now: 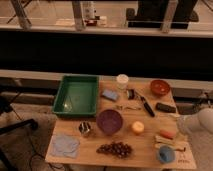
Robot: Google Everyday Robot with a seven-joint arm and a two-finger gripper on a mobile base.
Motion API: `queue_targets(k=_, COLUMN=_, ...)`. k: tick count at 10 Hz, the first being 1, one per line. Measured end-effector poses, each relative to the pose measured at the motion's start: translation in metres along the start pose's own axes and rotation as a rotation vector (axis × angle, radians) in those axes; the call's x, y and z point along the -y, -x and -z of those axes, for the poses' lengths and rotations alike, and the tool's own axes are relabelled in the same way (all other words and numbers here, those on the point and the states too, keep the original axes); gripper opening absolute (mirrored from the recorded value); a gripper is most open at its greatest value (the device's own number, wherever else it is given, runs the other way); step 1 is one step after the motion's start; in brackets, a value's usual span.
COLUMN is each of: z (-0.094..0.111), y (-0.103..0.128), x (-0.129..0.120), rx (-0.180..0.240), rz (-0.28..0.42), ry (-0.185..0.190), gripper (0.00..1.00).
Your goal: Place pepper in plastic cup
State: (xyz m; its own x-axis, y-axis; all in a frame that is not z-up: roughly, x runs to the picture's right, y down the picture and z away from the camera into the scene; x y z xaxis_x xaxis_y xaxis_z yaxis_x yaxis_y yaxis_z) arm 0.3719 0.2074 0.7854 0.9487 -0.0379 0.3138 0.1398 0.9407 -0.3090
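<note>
One arm (198, 122) low at right, jaws spread beside pepper (167, 134).

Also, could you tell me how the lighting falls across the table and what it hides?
Camera view: dim, warm light on the wooden table; the black band behind it hides all detail; the metal cup glints faintly; the pincer, at the right edge near the pepper, shows as a pale shape; the light-blue plastic cup stays distinct.

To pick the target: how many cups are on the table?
3: white cup at back, metal cup left of purple bowl, blue plastic cup front right, near the gripper.
</note>
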Motion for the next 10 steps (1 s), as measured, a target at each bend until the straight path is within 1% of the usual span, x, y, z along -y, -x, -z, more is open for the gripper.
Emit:
queue_targets(k=2, z=-0.007, y=0.000, x=0.006, rx=-0.005, rz=0.022, ry=-0.004, gripper=0.80)
queue_targets(k=5, z=-0.016, y=-0.005, x=0.010, rx=-0.024, rz=0.035, ry=-0.009, gripper=0.80)
queue_targets(k=10, z=-0.023, y=-0.021, x=-0.004, rx=-0.059, rz=0.008, ry=0.014, gripper=0.80)
